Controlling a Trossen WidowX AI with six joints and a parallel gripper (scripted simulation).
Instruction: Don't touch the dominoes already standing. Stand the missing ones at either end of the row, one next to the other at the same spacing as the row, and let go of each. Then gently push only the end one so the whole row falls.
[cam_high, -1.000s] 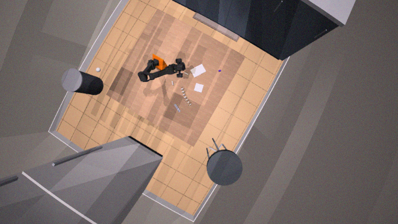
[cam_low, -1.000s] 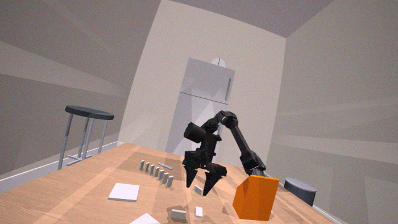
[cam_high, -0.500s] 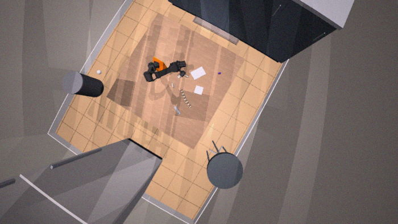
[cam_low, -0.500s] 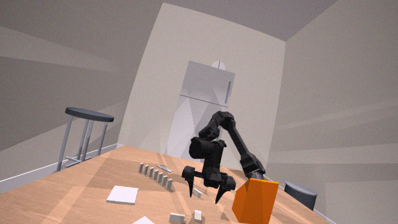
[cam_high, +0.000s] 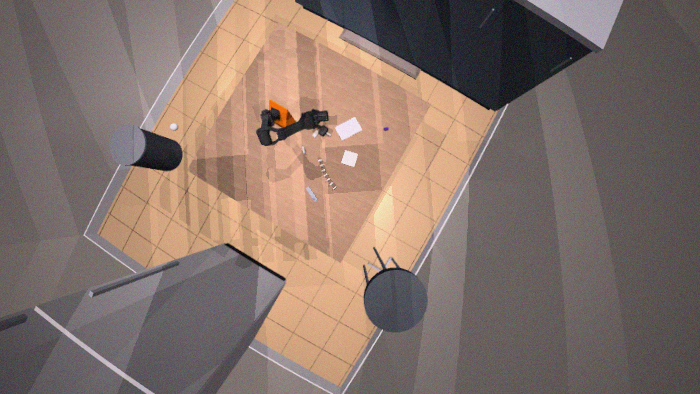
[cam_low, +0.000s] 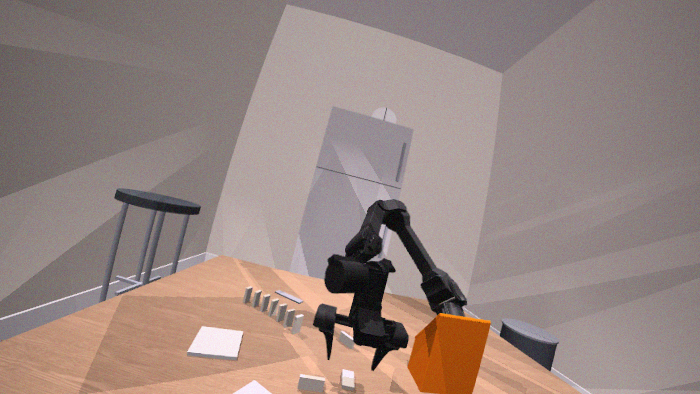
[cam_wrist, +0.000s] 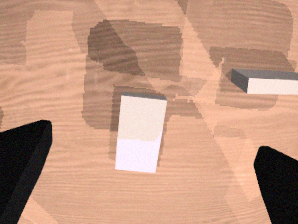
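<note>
A row of several white dominoes (cam_high: 327, 174) (cam_low: 272, 306) stands on the wooden table top. My gripper (cam_low: 352, 361) (cam_wrist: 158, 145) (cam_high: 321, 131) is open and empty, pointing down, well short of the row's near end. A loose white domino (cam_wrist: 140, 132) (cam_low: 347, 378) lies on the table right below it, between the spread fingers, which hang above it. A second loose domino (cam_wrist: 266, 82) (cam_low: 311, 383) lies close beside it. A third one (cam_low: 346, 339) (cam_high: 303, 149) lies nearer the row. A long, thin grey object lies flat near the row's far end.
An orange block (cam_low: 447, 352) (cam_high: 281, 114) stands by the arm's base, right of the gripper. Two flat white slabs (cam_high: 348, 128) (cam_high: 349, 158) lie beside the row; one also shows in the exterior view (cam_low: 216, 342). A small purple object (cam_high: 385, 128) lies farther off.
</note>
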